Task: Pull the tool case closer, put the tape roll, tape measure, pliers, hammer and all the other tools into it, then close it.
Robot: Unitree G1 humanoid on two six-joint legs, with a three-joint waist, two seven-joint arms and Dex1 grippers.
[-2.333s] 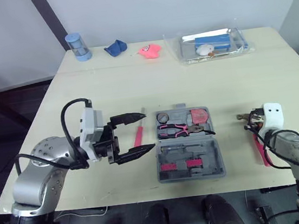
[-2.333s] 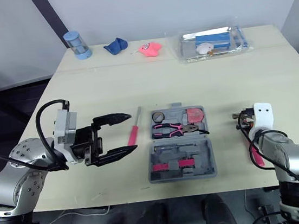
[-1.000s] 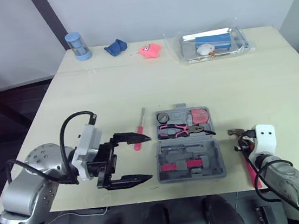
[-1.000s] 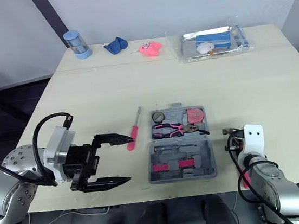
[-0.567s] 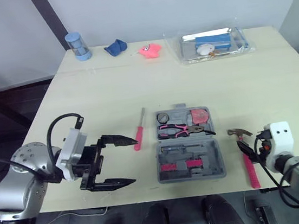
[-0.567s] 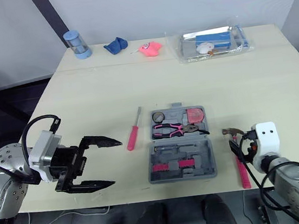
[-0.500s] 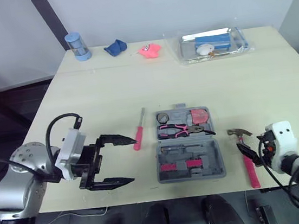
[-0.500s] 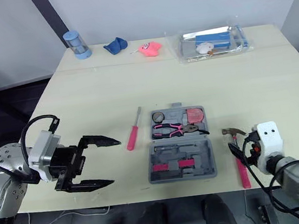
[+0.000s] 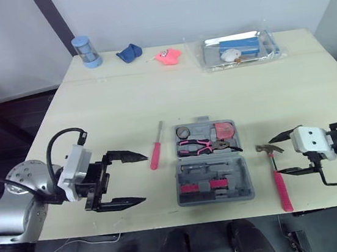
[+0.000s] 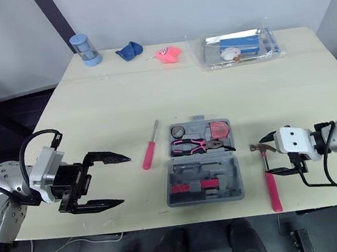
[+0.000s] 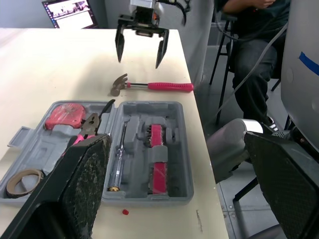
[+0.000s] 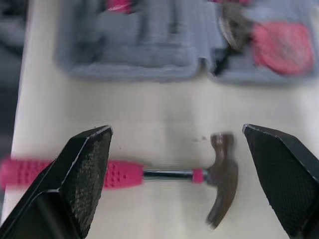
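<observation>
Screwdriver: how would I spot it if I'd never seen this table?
On the pale table, find the open grey tool case near the front edge. The screwdriver lies loose on the robot's left of it. Pink-handled like the hammer on the other side, it ends in a thin straight shaft.

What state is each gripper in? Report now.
Left gripper: open, holding nothing.
Right gripper: open, holding nothing, poised at the hammer.
</observation>
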